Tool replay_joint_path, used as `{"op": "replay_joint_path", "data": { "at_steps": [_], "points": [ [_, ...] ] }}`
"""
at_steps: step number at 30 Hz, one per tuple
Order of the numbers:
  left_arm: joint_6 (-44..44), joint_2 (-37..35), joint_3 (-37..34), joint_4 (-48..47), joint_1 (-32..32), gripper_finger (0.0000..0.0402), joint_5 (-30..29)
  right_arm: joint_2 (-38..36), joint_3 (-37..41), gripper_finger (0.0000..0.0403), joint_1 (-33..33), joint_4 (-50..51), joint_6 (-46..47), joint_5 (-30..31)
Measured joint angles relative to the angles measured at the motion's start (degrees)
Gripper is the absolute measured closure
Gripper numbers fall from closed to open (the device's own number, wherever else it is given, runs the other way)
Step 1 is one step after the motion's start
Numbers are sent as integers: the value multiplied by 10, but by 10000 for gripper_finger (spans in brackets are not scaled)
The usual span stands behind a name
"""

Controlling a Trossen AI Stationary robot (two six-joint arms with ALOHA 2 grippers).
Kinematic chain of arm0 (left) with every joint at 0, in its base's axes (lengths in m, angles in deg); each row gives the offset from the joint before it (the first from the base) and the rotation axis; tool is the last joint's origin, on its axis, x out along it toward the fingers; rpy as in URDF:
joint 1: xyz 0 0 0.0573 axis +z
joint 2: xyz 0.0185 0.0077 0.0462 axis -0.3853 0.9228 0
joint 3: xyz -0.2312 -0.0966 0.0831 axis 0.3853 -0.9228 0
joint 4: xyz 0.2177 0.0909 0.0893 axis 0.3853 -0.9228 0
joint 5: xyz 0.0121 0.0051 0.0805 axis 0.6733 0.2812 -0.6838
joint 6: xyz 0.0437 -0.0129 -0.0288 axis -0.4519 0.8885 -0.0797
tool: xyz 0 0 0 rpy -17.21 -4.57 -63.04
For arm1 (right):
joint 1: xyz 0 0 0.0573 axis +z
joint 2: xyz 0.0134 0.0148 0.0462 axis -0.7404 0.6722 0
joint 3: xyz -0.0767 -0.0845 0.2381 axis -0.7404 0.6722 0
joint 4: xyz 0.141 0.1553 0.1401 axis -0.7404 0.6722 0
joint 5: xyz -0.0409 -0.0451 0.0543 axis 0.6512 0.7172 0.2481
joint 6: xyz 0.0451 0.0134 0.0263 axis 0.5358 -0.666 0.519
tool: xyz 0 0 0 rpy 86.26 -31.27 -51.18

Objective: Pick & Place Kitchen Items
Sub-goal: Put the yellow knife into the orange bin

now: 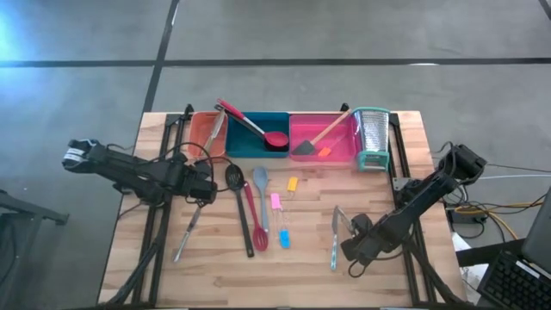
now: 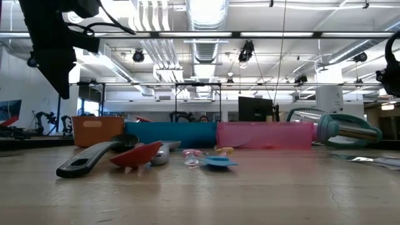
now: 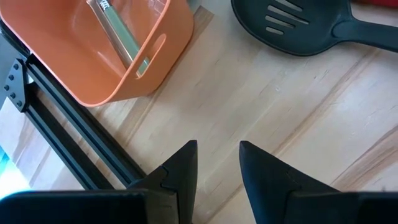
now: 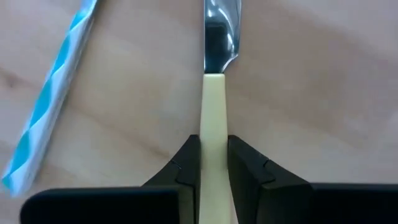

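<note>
Slim utensils lie flat on the wooden table: a black slotted spoon (image 1: 233,177) (image 3: 298,28), a red spatula (image 1: 257,231), a grey spoon (image 1: 261,182), small yellow (image 1: 293,183), pink (image 1: 275,201) and blue (image 1: 284,238) tools, and a metal piece (image 1: 188,234). My left gripper (image 1: 211,185) (image 3: 217,158) hovers open over bare wood by the orange tray (image 3: 124,56). My right gripper (image 1: 351,234) (image 4: 214,155) is shut on a cream-handled knife (image 4: 214,74), beside a teal-striped handle (image 4: 50,106) (image 1: 334,251). My right gripper pinches the knife's cream handle (image 4: 213,121) between its two fingers (image 4: 186,163). The fingers lie along the handle, and the metal blade (image 4: 219,28) points straight out ahead of them. The knife is still on the wood.
Orange (image 1: 205,131), teal (image 1: 258,138) and pink (image 1: 323,142) trays stand in a row at the far edge. They hold a clear-handled utensil (image 3: 118,34), a red spoon (image 1: 251,122) and a wooden-handled spatula (image 1: 320,136). A metal grater (image 1: 372,138) stands at the row's right end.
</note>
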Motion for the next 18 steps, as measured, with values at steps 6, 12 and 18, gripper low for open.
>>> {"op": "replay_joint_path", "data": {
  "at_steps": [6, 12, 18],
  "points": [
    [0, 0, 0, 1, 0, 278, 0, -51, 11, 360, -2, 101, -1, 18],
    [0, 0, 0, 1, 0, 280, 0, -97, 10, 361, -1, 144, -3, 41],
    [0, 0, 0, 3, 0, 280, 0, -138, 9, 361, -1, 122, -33, 147]
  ]
}}
